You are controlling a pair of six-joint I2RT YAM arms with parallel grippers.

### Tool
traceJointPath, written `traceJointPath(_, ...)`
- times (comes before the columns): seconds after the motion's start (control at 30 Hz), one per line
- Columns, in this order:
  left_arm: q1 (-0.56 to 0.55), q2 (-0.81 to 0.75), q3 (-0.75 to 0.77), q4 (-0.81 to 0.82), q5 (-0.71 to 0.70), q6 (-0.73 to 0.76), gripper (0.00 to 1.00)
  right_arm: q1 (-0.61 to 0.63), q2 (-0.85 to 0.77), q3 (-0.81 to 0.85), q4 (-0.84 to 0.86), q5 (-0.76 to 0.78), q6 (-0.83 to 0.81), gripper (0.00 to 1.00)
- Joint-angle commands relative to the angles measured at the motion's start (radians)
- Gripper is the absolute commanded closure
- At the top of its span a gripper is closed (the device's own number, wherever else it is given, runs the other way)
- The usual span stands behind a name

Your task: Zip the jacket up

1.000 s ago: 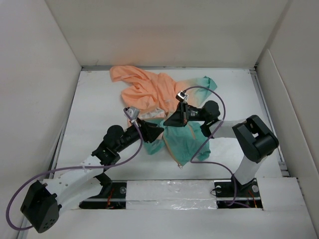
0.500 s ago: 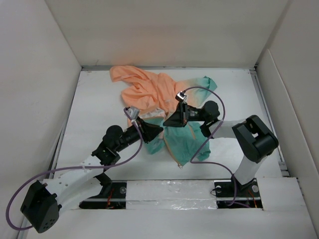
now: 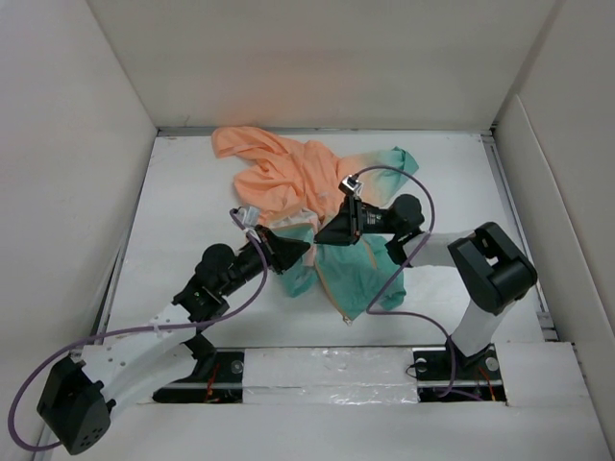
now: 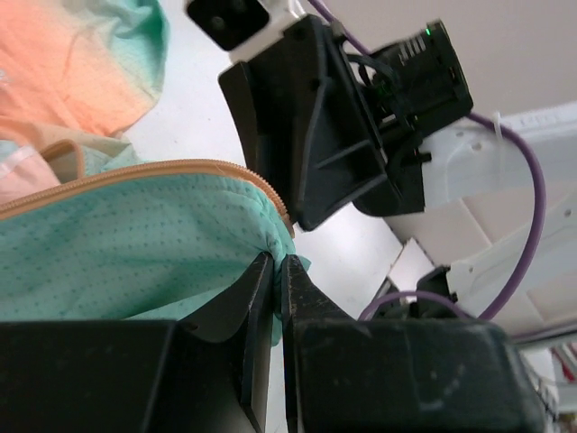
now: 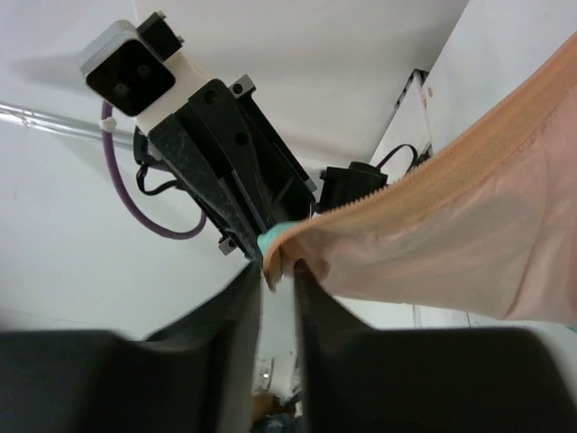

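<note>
The jacket (image 3: 309, 192) lies crumpled, front open. Left gripper (image 4: 275, 263): jaws closed on the teal hem (image 4: 135, 244), zipper end (image 4: 270, 200) just above them. Right gripper (image 5: 278, 271): jaws slightly parted, peach zipper tape (image 5: 451, 171) at their tips, hold uncertain. The 2 edges apparently remain unjoined.

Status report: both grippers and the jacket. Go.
Left gripper shut on jacket, teal corner. Right gripper open, zipper edge at its tips. Jacket crumpled, unzipped. No obstruction seen.
</note>
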Motion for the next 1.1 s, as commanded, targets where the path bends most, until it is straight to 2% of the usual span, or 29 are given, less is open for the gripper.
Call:
traceJointPath(0.0, -0.002, -0.048, 0.062, 0.003, -0.105, -0.097, 1.00, -0.019, -0.058, 0.004, 0.324, 0.014, -0.077, 0.63)
traceJointPath(0.03, -0.002, -0.051, 0.065, -0.019, -0.118, -0.105, 1.00, -0.019, -0.096, -0.011, 0.285, 0.016, -0.144, 0.56)
traceJointPath(0.1, -0.002, -0.062, 0.067, -0.039, -0.148, -0.117, 1.00, -0.037, -0.148, -0.027, 0.115, 0.037, -0.230, 0.52)
traceJointPath(0.13, -0.002, -0.065, 0.068, -0.051, -0.159, -0.120, 1.00, -0.037, -0.177, -0.036, 0.046, 0.048, -0.337, 0.47)
traceJointPath(0.17, -0.002, -0.073, 0.071, -0.069, -0.173, -0.122, 1.00, -0.037, -0.243, -0.038, -0.132, 0.077, -0.399, 0.47)
traceJointPath(0.23, -0.002, -0.079, 0.073, -0.076, -0.178, -0.128, 1.00, -0.047, -0.325, -0.036, -0.349, 0.132, -0.625, 0.47)
traceJointPath(0.27, -0.002, -0.085, 0.077, -0.089, -0.182, -0.131, 1.00, -0.047, -0.419, -0.032, -0.591, 0.229, -0.705, 0.50)
traceJointPath(0.33, -0.002, -0.090, 0.082, -0.102, -0.187, -0.137, 1.00, -0.011, -0.531, -0.027, -0.837, 0.382, -0.932, 0.67)
traceJointPath(0.37, 0.007, -0.097, 0.085, -0.117, -0.196, -0.139, 1.00, 0.045, -0.646, -0.024, -1.055, 0.584, -1.030, 0.91)
traceJointPath(0.4, 0.008, -0.102, 0.088, -0.125, -0.199, -0.139, 1.00, 0.045, -0.705, -0.028, -1.156, 0.715, -1.031, 1.00)
traceJointPath(0.43, 0.008, -0.103, 0.088, -0.131, -0.199, -0.140, 1.00, 0.124, -0.759, -0.042, -1.233, 0.837, -1.062, 1.00)
traceJointPath(0.47, 0.020, -0.108, 0.091, -0.141, -0.196, -0.140, 1.00, 0.157, -0.811, -0.062, -1.363, 1.023, -1.057, 1.00)
traceJointPath(0.5, 0.032, -0.110, 0.090, -0.143, -0.191, -0.140, 1.00, 0.185, -0.896, -0.118, -1.413, 1.098, -1.010, 1.00)
traceJointPath(0.6, 0.052, -0.107, 0.084, -0.132, -0.146, -0.140, 1.00, 0.257, -0.984, -0.217, -1.548, 1.175, -0.910, 1.00)
traceJointPath(0.7, 0.052, -0.096, 0.074, -0.109, -0.118, -0.133, 1.00, 0.354, -1.018, -0.324, -1.579, 1.185, -0.769, 1.00)
traceJointPath(0.77, 0.052, -0.087, 0.073, -0.106, -0.100, -0.130, 1.00, 0.460, -0.994, -0.346, -1.606, 1.250, -0.673, 1.00)
traceJointPath(0.9, 0.052, -0.102, 0.070, -0.115, -0.089, -0.117, 1.00, 0.593, -0.897, -0.305, -1.701, 1.365, -0.545, 1.00)
traceJointPath(0.93, 0.052, -0.106, 0.067, -0.114, -0.087, -0.116, 1.00, 0.605, -0.874, -0.300, -1.707, 1.375, -0.513, 0.91)
traceJointPath(1.07, 0.052, -0.120, 0.044, -0.097, -0.073, -0.114, 1.00, 0.625, -0.749, -0.334, -1.591, 1.367, -0.462, 0.72)
